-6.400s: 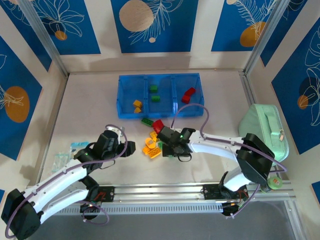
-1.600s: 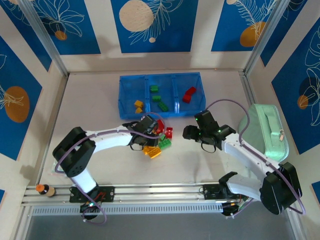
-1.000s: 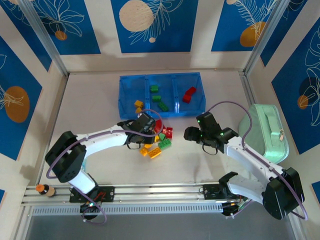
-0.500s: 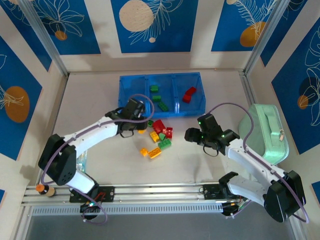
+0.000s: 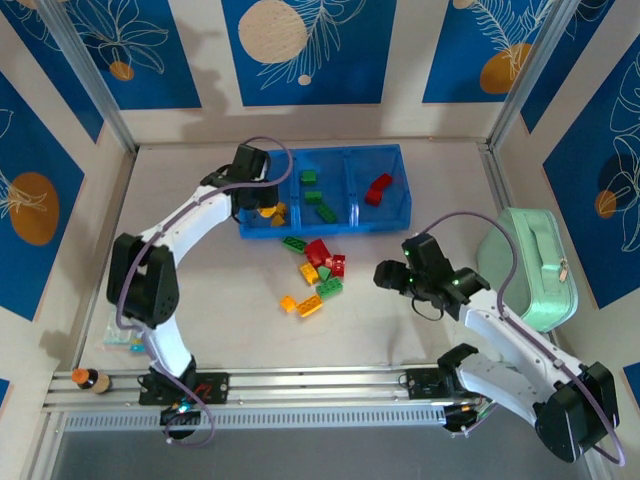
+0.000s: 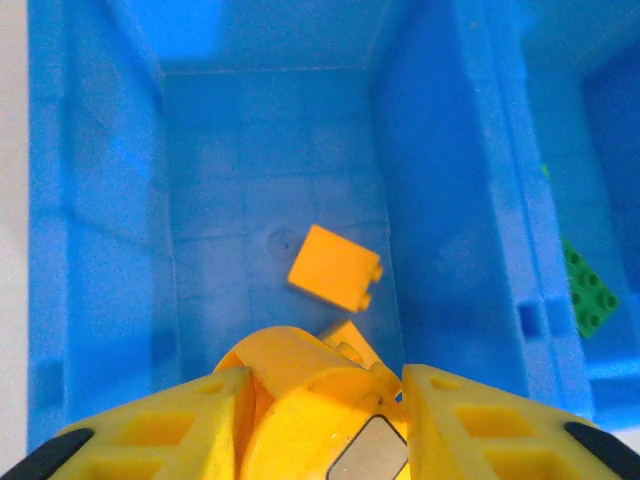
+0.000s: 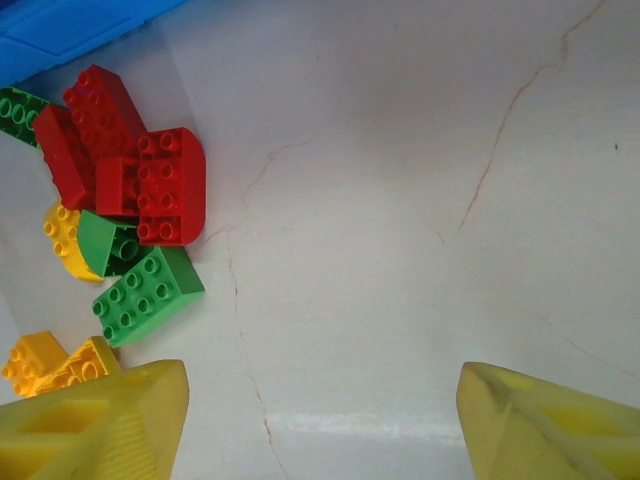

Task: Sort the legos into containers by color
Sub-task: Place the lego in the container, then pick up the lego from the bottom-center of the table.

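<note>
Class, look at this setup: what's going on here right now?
Two robot arms are sorting a loose pile of legos by colour into a blue tray. The left hand holds an orange-yellow lego over the tray's left compartment, where two other orange bricks lie. The right hand hangs open above the table beside that pile. Green bricks sit in the middle compartment, red bricks in the right.

A pale mint-green zipped case with a handle (image 5: pixel 530 262) is lying at the right edge of the off-white tabletop (image 5: pixel 190 180). A small dark bottle with an orange cap (image 5: pixel 90 378) is standing at the near left corner, beside the aluminium rail (image 5: pixel 320 383), and a clear crinkled plastic packet (image 5: pixel 122 333) is lying just beyond it. Blue leaf-print panels (image 5: pixel 300 50) are lining the walls.
</note>
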